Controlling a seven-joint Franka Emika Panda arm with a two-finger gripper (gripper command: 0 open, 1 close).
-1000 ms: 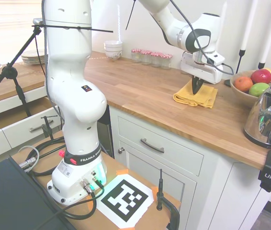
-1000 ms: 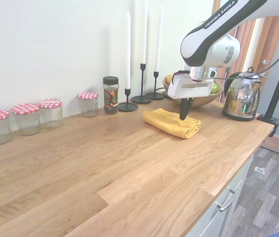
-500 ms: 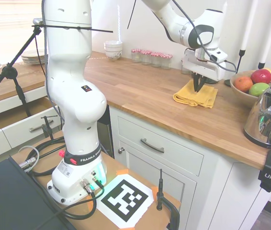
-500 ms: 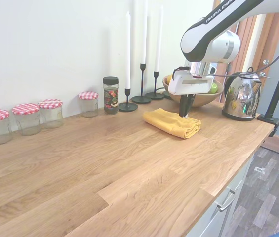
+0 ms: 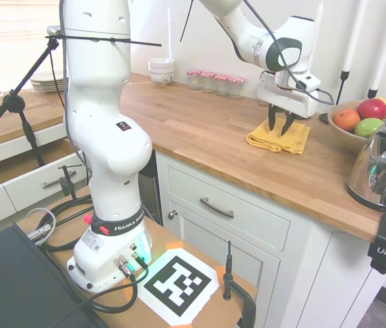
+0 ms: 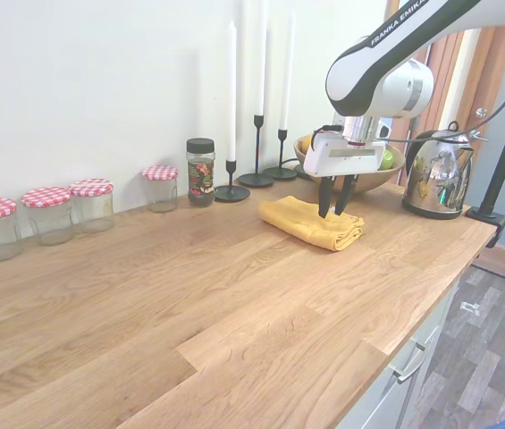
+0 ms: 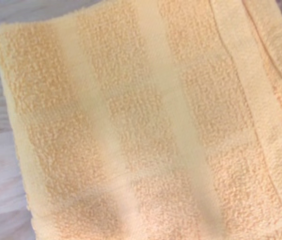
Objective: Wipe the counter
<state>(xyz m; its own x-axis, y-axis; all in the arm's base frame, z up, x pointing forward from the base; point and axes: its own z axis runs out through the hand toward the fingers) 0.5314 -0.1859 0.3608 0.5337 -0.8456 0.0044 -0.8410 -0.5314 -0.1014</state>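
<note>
A long bench (image 5: 199,137) (image 6: 189,295) of warm honey-brown wood planks, with a thick square edge, runs across the room above white panelled cabinets (image 5: 227,225). Its surface is smooth, with visible grain and plank seams. A white robot arm (image 5: 104,137) reaches over the bench's right part in the first exterior view. Near that end stand a shiny kettle (image 5: 384,167) (image 6: 435,174) and a wooden bowl of fruit (image 5: 356,119). Candlesticks (image 6: 256,161), a dark-lidded spice jar (image 6: 200,172) and jars with red checked lids (image 6: 51,213) line the far wall. A folded yellow towel (image 5: 278,137) (image 6: 312,222) (image 7: 141,125) lies flat on the bench near the bowl; up close it shows looped terry with paler stripes. The gripper (image 5: 279,127) (image 6: 333,207) points down over the towel, its fingers spread moderately apart, holding nothing, tips at or just above the cloth.
</note>
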